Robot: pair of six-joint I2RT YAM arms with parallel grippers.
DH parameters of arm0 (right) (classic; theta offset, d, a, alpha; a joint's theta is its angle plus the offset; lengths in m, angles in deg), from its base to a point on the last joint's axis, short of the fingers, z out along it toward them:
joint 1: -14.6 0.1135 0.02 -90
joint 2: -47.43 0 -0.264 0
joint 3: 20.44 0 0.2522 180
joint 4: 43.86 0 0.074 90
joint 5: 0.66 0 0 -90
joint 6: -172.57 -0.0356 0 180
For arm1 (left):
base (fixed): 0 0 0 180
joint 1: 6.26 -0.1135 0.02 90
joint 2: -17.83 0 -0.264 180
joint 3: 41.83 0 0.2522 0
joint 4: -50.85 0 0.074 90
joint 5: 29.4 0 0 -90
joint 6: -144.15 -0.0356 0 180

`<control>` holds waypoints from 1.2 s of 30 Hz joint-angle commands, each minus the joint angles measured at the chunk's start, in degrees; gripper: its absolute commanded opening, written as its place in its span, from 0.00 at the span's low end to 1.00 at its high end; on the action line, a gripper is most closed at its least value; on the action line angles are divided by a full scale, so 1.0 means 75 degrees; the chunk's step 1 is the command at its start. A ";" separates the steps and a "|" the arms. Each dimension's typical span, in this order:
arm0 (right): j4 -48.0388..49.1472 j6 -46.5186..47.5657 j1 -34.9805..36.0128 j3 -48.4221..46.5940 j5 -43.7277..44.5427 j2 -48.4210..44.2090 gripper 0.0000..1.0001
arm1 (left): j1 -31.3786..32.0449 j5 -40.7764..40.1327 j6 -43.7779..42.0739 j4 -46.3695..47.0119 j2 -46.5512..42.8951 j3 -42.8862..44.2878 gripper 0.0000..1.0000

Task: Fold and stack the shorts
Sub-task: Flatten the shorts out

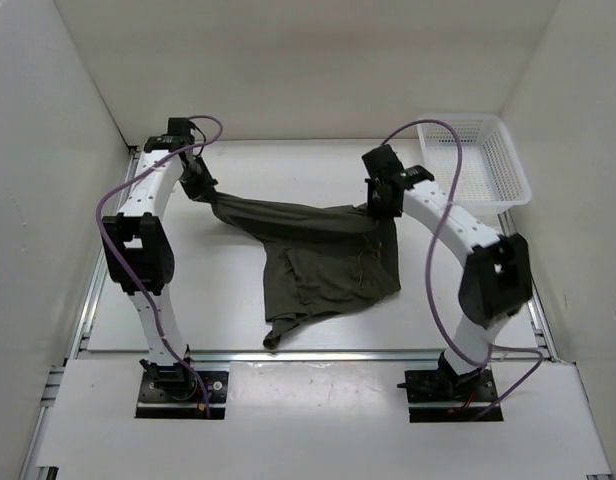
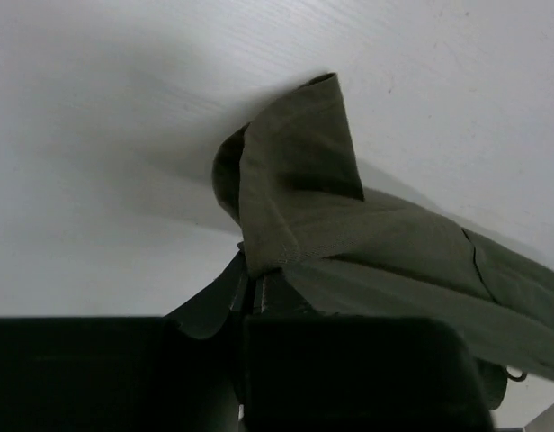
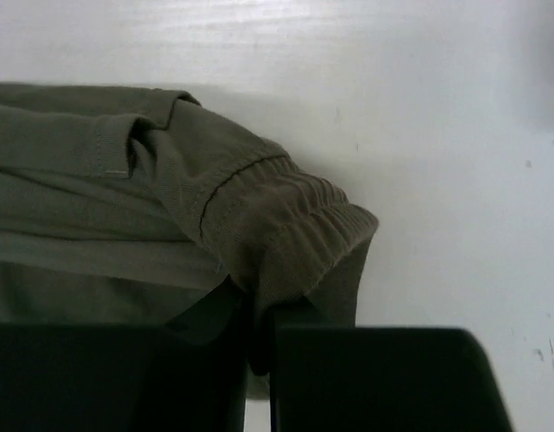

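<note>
Left fingers [image 2: 216, 310] clenched on a hem corner, right fingers [image 1: 380, 207] pinching the elastic waistband. Shorts [image 1: 328, 255] hang between, sagging onto the bench [image 1: 228, 290]. Light, limp cloth, so grip corners.

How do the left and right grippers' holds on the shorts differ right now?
The left gripper pinches a plain, flat-stitched corner of the shorts; the right gripper pinches the gathered, ribbed waistband. Toward the left gripper the cloth tapers to a narrow, stretched point; by the right gripper the bulk spreads wide toward the arms' bases. Both are shut on the same shorts, with the far edge drawn between them.
</note>
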 commanded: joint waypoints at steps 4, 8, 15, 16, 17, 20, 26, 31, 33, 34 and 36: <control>0.0715 0.0647 -0.0832 -0.1887 -0.0374 0.1816 0.00 | -0.0138 -0.0239 -0.0216 0.0150 0.0015 0.1428 0.10; 0.0691 0.0577 -0.1008 -0.2252 -0.0645 0.1948 0.00 | -0.0138 -0.0239 -0.0286 -0.0003 0.0134 0.1605 0.10; 0.0387 0.0868 -0.1173 -0.2626 -0.1453 0.0063 0.00 | -0.0209 -0.0309 -0.0438 -0.0448 -0.1221 0.2482 0.10; 0.0282 0.0939 -0.1173 -0.2836 -0.1593 -0.0148 0.00 | -0.0325 -0.0147 -0.0322 -0.0518 -0.1458 0.2565 0.10; 0.0061 0.1056 -0.1173 -0.2942 -0.1722 -0.0545 0.00 | -0.0326 -0.0052 -0.0251 -0.0518 -0.1680 0.2647 0.10; -0.0455 0.1209 -0.0916 -0.3225 -0.1864 -0.1342 0.00 | -0.0677 0.0416 0.0030 -0.0518 -0.2653 0.2765 0.10; -0.1159 0.1209 -0.0611 -0.3318 -0.1431 -0.3219 0.00 | -0.1017 0.0674 0.0440 -0.0682 -0.4587 0.2683 0.10; -0.1804 0.1139 -0.0541 -0.3469 -0.1067 -0.4484 0.00 | -0.1017 0.0396 0.0511 -0.1197 -0.5723 0.3008 0.10; -0.2015 0.1139 -0.0541 -0.3623 -0.0997 -0.4685 0.00 | -0.1017 0.0184 0.0441 -0.1607 -0.5889 0.3290 0.10; -0.2190 0.1139 -0.0541 -0.3751 -0.0997 -0.4848 0.00 | -0.1017 0.0113 0.0441 -0.1724 -0.5994 0.3443 0.10; -0.2366 0.1139 -0.0541 -0.3846 -0.1067 -0.4954 0.00 | -0.1017 -0.0027 0.0441 -0.1726 -0.6147 0.3644 0.10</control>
